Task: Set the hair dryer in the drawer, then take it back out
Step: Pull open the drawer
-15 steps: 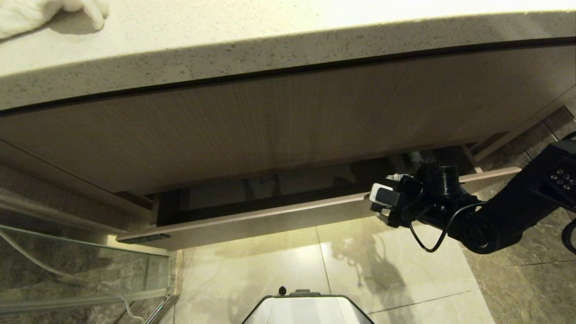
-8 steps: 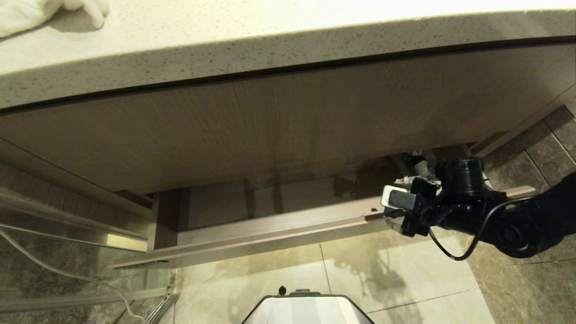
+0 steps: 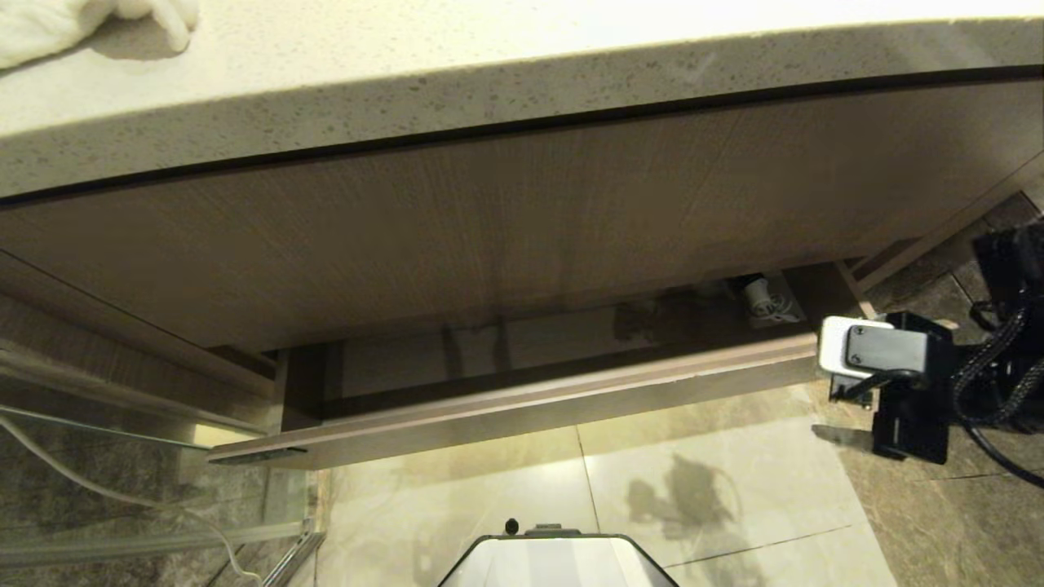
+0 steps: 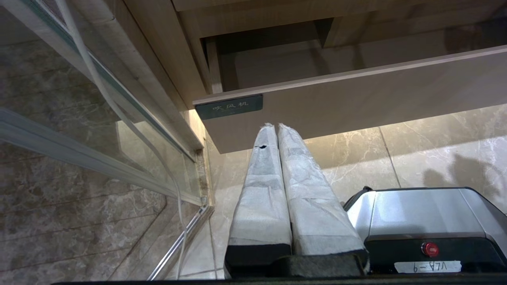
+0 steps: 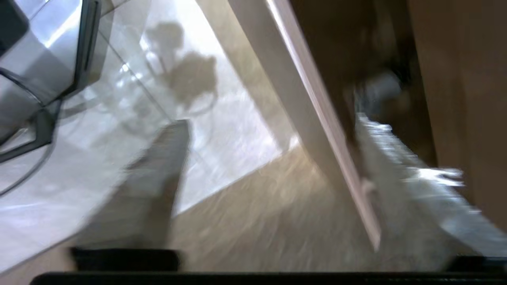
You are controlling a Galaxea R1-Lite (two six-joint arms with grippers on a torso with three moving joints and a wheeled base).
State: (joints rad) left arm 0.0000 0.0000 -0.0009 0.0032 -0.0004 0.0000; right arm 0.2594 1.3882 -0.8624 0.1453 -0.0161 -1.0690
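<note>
Now the right gripper (image 5: pixel 273 170), fingers spread and empty, should reach toward eleven o'clock over the drawer (image 3: pixel 522 403) front for the hair dryer (image 3: pixel 763 295).

Countertop (image 3: pixel 489 73): pale speckled stone, matt. 
Towel (image 3: pixel 73 24): white, fluffy cloth. 
Drawer (image 3: pixel 522 403): grey-brown wood-grain board, smooth, matt; a dark label plate (image 4: pixel 229 106) on its front. 
Floor tiles (image 3: pixel 701 497): marbled stone, polished, glossy. 
Left gripper (image 4: pixel 273 126): fingers wrapped in white, fibrous, slightly wrinkled fabric. 
Robot base (image 4: pixel 420 209): brushed silvery metal, satin sheen. 
Hair dryer (image 3: pixel 763 295): white plastic.
</note>
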